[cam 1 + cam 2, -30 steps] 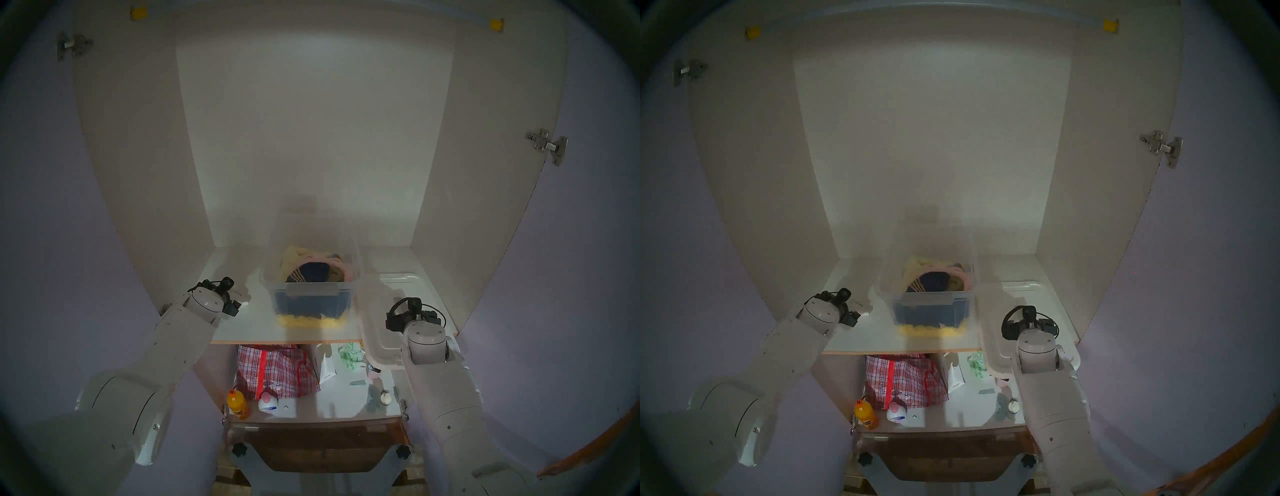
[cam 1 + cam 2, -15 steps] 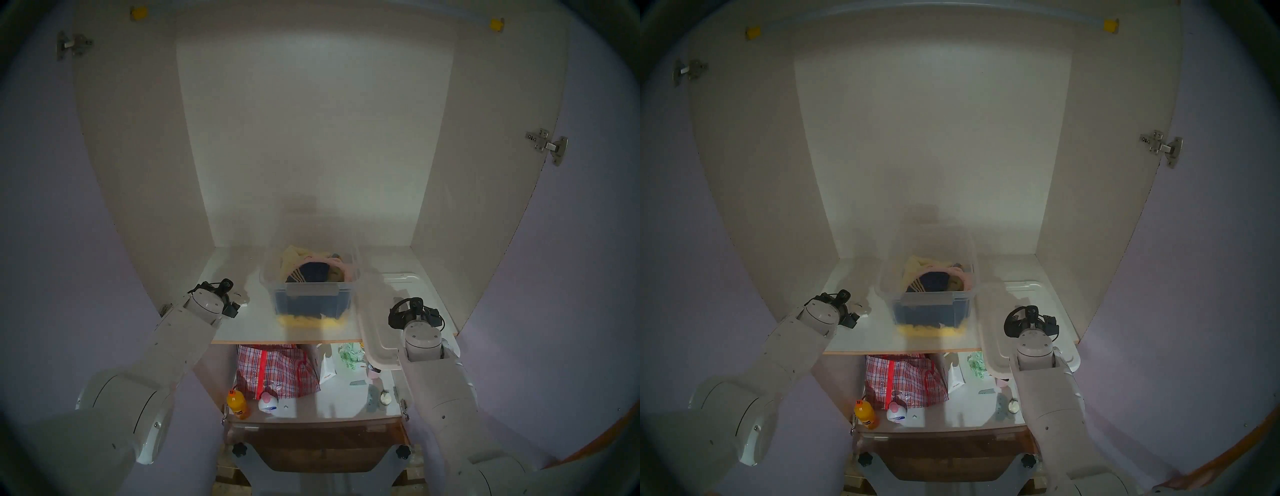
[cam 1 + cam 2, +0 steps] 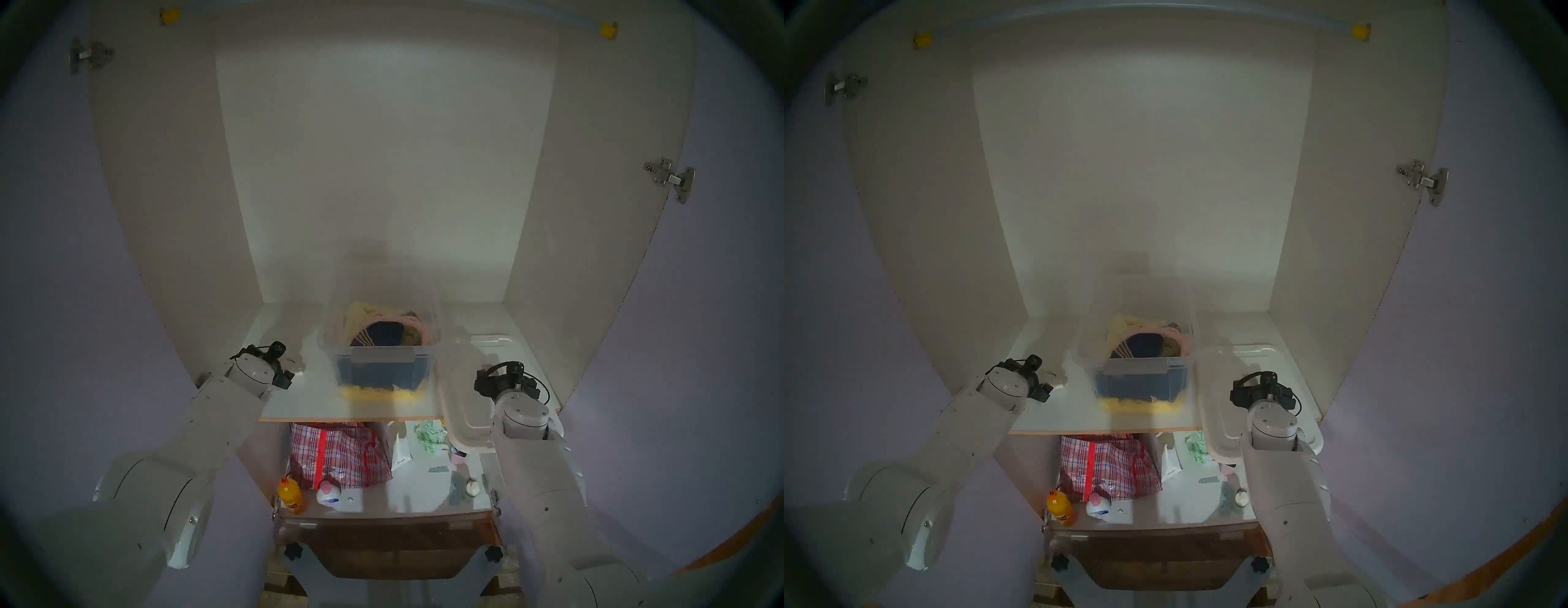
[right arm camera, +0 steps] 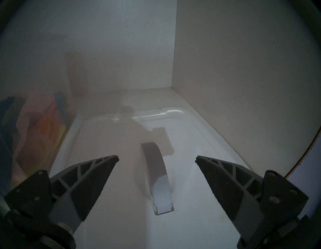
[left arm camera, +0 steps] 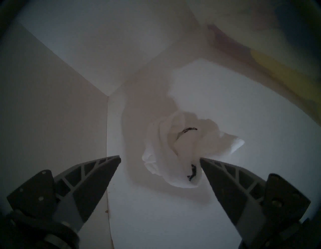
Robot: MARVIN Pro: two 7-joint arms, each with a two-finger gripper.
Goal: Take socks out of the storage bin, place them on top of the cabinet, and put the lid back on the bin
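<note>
Two pale grey, tube-shaped arms with small dark screws; black cabled wrist units — fingers [image 5: 97,175] dark grey, seemingly truss-ribbed.

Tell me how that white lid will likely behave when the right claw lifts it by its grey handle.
The lid looks thin, broad and flat, so probably light but slightly flexible. Lifted by the handle, it should hang fairly level. Its glossy surface looks slippery, and it overhangs the shelf.
</note>
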